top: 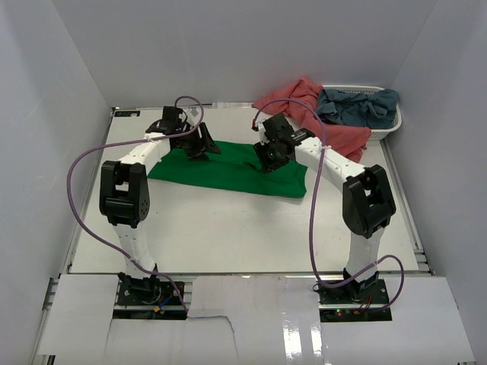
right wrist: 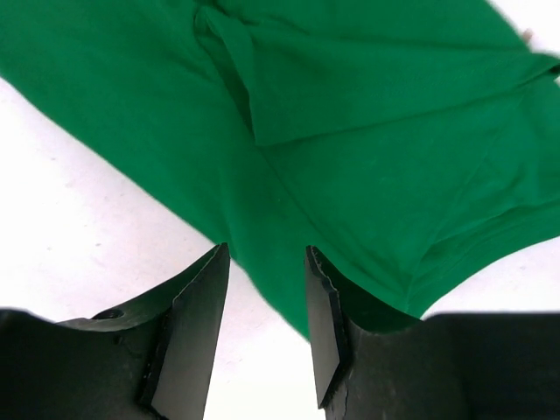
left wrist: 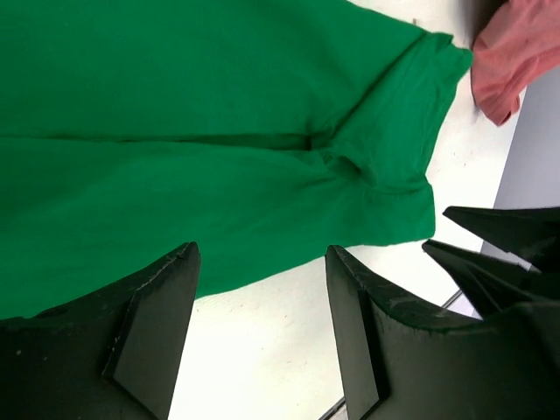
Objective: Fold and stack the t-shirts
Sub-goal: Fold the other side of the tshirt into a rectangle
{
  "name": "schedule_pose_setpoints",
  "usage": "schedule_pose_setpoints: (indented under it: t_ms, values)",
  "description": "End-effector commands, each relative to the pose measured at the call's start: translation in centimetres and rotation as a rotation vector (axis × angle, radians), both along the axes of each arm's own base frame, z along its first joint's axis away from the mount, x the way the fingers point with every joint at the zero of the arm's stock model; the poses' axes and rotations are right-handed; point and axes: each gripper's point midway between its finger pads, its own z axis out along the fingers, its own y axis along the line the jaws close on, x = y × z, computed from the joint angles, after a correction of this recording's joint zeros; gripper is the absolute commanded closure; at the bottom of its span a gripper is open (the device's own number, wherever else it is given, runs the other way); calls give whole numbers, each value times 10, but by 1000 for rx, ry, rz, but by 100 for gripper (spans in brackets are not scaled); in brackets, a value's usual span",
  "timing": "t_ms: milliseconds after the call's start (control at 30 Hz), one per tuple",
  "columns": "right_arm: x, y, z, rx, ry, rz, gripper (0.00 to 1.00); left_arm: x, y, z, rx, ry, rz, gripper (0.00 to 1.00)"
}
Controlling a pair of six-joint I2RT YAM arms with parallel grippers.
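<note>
- Overhead, the green t-shirt (top: 228,173) lies spread flat on the white surface (top: 228,236), roughly in the middle and between the two arms.
- At the far right corner stands a white slatted basket (top: 394,125). The grey-blue t-shirt (top: 358,106) is bunched up inside it. The salmon-pink t-shirt (top: 335,129) hangs over its near-left rim and spills onto the surface, just beside the green one's far right corner.
- From the same view, the left fingers (top: 204,148) are over the green shirt's far left edge and the right fingers (top: 268,161) are over its far middle. Whether they touch the cloth cannot be told from here.
- Left wrist view: the fingers stand wide apart with nothing between them. Bare surface shows in the gap, and the green shirt's edge runs just beyond the tips. A sleeve lies folded towards the upper right, with a corner of the salmon-pink shirt past it.
- Right wrist view: the fingers are parted more narrowly and clamp nothing. A hem of the green shirt lies flat beneath the gap, with bare surface to the left and a folded flap of green farther out.
</note>
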Motion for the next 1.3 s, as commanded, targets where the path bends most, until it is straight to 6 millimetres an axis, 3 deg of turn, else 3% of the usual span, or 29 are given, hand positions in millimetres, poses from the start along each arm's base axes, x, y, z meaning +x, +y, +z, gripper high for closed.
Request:
schedule_pose_setpoints:
  t_ms: [0, 100, 433, 1067, 1167, 1267]
  values:
    - [25, -3, 7, -69, -148, 40, 53, 9, 5, 1, -8, 23, 77, 30]
    - [34, 7, 4, -49, -168, 59, 44, 14, 2, -4, -25, 46, 107, 30]
    - [54, 29, -16, -82, -165, 135, 52, 31, -3, -34, -75, 193, 179, 30]
    - [46, 46, -38, -79, -97, 190, 58, 30, 21, -54, -47, 250, 244, 30]
    - [47, 44, -44, -95, -86, 183, 60, 29, 22, -55, -47, 252, 243, 30]
    - [50, 43, -46, -105, -88, 175, 72, 29, 24, -55, -45, 255, 246, 30]
